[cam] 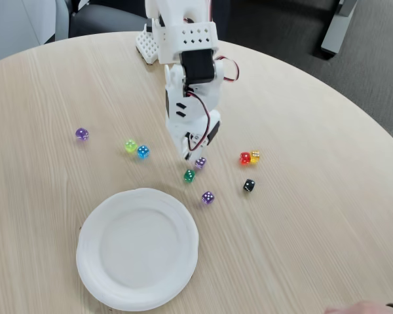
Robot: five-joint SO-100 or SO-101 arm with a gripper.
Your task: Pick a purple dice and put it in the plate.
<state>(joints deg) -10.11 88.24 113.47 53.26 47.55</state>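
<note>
Wooden surface [327, 196], round and pale, carries everything. White plate [137, 248] lies empty at the front, below and left of the arm. White claw [191, 156] hangs tip-down over 1 purple dice [200, 162], which sits just right of the tips, seemingly untouched; whether the jaws are parted cannot be told. Its twin [208, 197] lies nearer the plate. No readable writing or brand.

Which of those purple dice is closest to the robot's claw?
The light-purple die right at the gripper tip; its twin lies nearer the plate, the darker one far left.
</note>
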